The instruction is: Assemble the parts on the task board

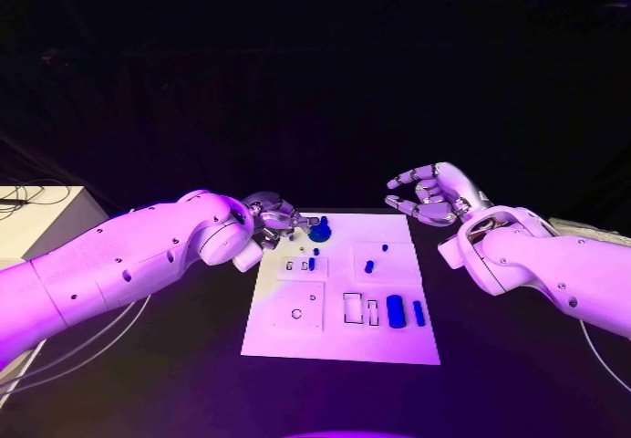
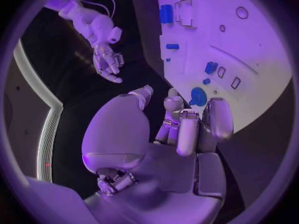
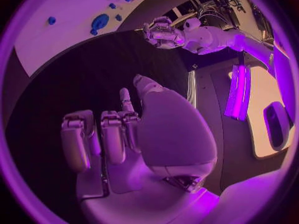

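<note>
The white task board (image 1: 345, 339) lies at the far edge of the black table. A round blue part (image 1: 320, 232) sits near its far left corner. My left hand (image 1: 274, 219) hovers at that corner with its fingers apart, the fingertips (image 2: 174, 103) just short of the round part (image 2: 198, 96); nothing is in its grasp. Small blue parts (image 1: 368, 266) and two long ones (image 1: 396, 311) lie on the board (image 2: 255, 45). My right hand (image 1: 434, 195) is raised off the board's far right corner, fingers loosely spread and empty (image 3: 118, 134).
A white cabinet (image 1: 39, 219) with cables on top stands at the table's left edge. Outlined slots (image 1: 353, 307) and small holes mark the board. Bare black table (image 1: 158, 374) surrounds the board on all sides but the far one.
</note>
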Controlling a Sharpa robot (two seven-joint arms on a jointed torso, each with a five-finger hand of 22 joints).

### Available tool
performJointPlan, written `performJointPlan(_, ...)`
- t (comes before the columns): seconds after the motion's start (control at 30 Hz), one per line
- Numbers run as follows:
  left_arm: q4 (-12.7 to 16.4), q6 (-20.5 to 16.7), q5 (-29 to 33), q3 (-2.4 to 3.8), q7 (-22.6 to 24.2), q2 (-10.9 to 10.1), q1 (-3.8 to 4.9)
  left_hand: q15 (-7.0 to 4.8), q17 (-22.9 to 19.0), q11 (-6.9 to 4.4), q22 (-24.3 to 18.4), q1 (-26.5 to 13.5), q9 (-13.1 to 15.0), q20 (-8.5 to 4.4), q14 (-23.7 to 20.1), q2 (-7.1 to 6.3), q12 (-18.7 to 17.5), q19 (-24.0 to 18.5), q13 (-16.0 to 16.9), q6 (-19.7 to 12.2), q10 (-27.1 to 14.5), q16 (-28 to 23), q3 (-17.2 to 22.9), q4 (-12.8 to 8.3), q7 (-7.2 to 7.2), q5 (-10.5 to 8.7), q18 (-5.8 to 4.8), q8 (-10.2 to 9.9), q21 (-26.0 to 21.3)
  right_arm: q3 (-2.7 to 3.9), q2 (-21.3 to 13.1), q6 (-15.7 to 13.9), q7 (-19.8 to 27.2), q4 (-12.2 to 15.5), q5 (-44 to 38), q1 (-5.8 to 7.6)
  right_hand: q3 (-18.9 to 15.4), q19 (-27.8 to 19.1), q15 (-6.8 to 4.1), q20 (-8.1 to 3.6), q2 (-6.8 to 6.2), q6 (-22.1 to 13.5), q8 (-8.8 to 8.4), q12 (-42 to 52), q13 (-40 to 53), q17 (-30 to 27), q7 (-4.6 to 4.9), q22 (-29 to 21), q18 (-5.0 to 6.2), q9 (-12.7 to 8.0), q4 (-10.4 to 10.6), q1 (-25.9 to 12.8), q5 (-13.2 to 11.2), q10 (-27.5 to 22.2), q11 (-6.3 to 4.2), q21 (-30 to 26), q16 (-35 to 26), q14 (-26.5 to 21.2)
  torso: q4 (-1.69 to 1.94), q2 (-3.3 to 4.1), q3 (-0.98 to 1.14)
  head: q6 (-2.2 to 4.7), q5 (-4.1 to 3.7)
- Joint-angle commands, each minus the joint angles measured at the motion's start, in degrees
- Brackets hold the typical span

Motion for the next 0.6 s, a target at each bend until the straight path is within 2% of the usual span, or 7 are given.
performJointPlan(0.03, -2.63, 8.47, -9.52, -2.14, -5.84, 1.98, 2.83, -0.65, 9.54, -0.26, 0.51, -1.03, 0.51, -0.15, 3.95, 0.26, 0.63, 0.54, 0.76, 0.59, 0.57, 0.43, -0.50, 0.05, -0.19, -0.18, -1.21, 0.63, 0.34, 0.02, -0.39, 2.51, -0.29, -0.44, 2.58, 0.31, 0.60, 6.00, 0.10, 0.10, -0.79, 0.02, 0.34, 0.15, 13.71, 13.91, 0.02, 15.10, -0.40, 0.12, -0.03, -0.02, 1.13, 4.56, -0.05, 0.27, -0.13, 5.69, 0.09, -0.64, 0.43, -0.62, 0.35)
performJointPlan(0.07, -3.49, 9.32, -10.35, -3.02, -6.15, 2.64, 3.62, -0.70, 9.55, -0.31, 0.57, -1.30, 0.65, -0.20, 3.95, 0.35, 0.64, 0.59, 0.74, 0.60, 0.53, 0.42, -0.61, 0.07, -0.24, -0.19, -1.23, 0.77, 0.38, 0.03, -0.45, 2.59, -0.45, -0.59, 2.64, 0.39, 0.64, 6.00, 0.10, 0.10, -0.82, 0.00, 0.35, 0.16, 13.71, 13.88, 0.02, 15.10, -0.40, 0.13, -0.03, -0.03, 1.23, 4.56, -0.05, 0.27, -0.14, 5.68, 0.12, -0.71, 0.57, -0.67, 0.45)
performJointPlan(0.13, -4.89, 10.80, -11.56, -4.17, -6.59, 3.69, 4.66, -0.78, 9.56, -0.39, 0.59, -1.76, 0.94, -0.29, 3.96, 0.50, 0.70, 0.60, 0.79, 0.62, 0.47, 0.41, -0.82, 0.07, -0.34, -0.18, -1.23, 1.04, 0.39, 0.04, -0.49, 2.76, -0.75, -0.78, 2.72, 0.49, 0.71, 6.00, 0.11, 0.10, -0.87, -0.04, 0.37, 0.09, 13.66, 13.88, 0.03, 15.10, -0.40, 0.14, -0.04, -0.06, 1.38, 4.51, -0.04, 0.27, -0.14, 5.68, 0.11, -0.80, 0.75, -0.79, 0.60)
performJointPlan(0.23, -6.90, 13.16, -13.11, -5.33, -7.12, 5.19, 5.68, -0.85, 9.44, -0.46, 0.74, -2.12, 1.23, -0.36, 3.91, 0.82, 0.62, 0.70, 0.65, 0.61, 0.29, 0.36, -0.88, 0.07, -0.42, -0.16, -1.27, 1.28, 0.45, 0.14, -0.38, 3.20, -1.26, -1.00, 2.63, 0.60, 1.02, 6.00, 0.14, 0.10, -1.11, -0.48, 0.29, -0.13, 13.50, 13.66, 0.13, 15.10, -0.40, 0.13, -0.06, -0.18, 1.99, 4.34, 0.01, 0.27, -0.21, 5.63, 0.04, -0.76, 0.94, -1.12, 0.65)
performJointPlan(0.37, -8.63, 15.41, -13.89, -5.97, -7.44, 6.46, 6.22, -0.88, 8.99, -0.49, 0.53, -2.26, 1.46, -0.41, 3.72, 1.23, 0.28, 0.53, 0.11, 0.41, -0.18, 0.19, -0.75, 0.01, -0.44, -0.13, -1.22, 1.40, 0.37, 0.23, -0.06, 3.50, -1.73, -1.56, 2.54, 0.66, 1.15, 6.00, 0.18, 0.12, -1.25, -0.78, 0.19, -0.22, 13.44, 13.63, 0.19, 15.10, -0.40, 0.10, -0.10, -0.21, 2.08, 4.27, 0.07, 0.27, -0.22, 5.62, -0.04, -0.72, 1.02, -1.41, 0.69)
performJointPlan(0.53, -11.01, 17.30, -14.29, -6.38, -7.65, 8.19, 6.49, -0.89, 8.48, -0.49, 0.29, -2.20, 1.71, -0.45, 3.49, 1.54, -0.24, 0.33, -0.65, 0.07, -0.85, -0.02, -0.44, -0.07, -0.42, -0.14, -1.18, 1.46, 0.25, 0.29, 0.28, 3.88, -2.18, -1.99, 2.47, 0.69, 1.25, 6.00, 0.21, 0.14, -1.33, -1.02, 0.10, -0.35, 13.35, 13.73, 0.26, 15.10, -0.40, 0.07, -0.11, -0.28, 2.12, 4.17, 0.12, 0.27, -0.19, 5.65, -0.25, -0.52, 0.92, -1.45, 0.70)
performJointPlan(0.6, -12.04, 17.90, -14.36, -6.55, -7.71, 8.95, 6.53, -0.89, 8.56, -0.48, 0.31, -2.19, 1.76, -0.45, 3.52, 1.58, -0.38, 0.33, -0.87, 0.01, -1.03, 0.00, -0.39, -0.09, -0.41, -0.13, -1.18, 1.47, 0.25, 0.31, 0.43, 4.02, -2.33, -2.10, 2.44, 0.70, 1.25, 6.00, 0.21, 0.14, -1.33, -1.02, 0.10, -0.35, 13.35, 13.73, 0.26, 15.10, -0.40, 0.07, -0.11, -0.28, 2.12, 4.17, 0.12, 0.27, -0.19, 5.65, -0.51, -0.39, 1.00, -1.48, 0.77)
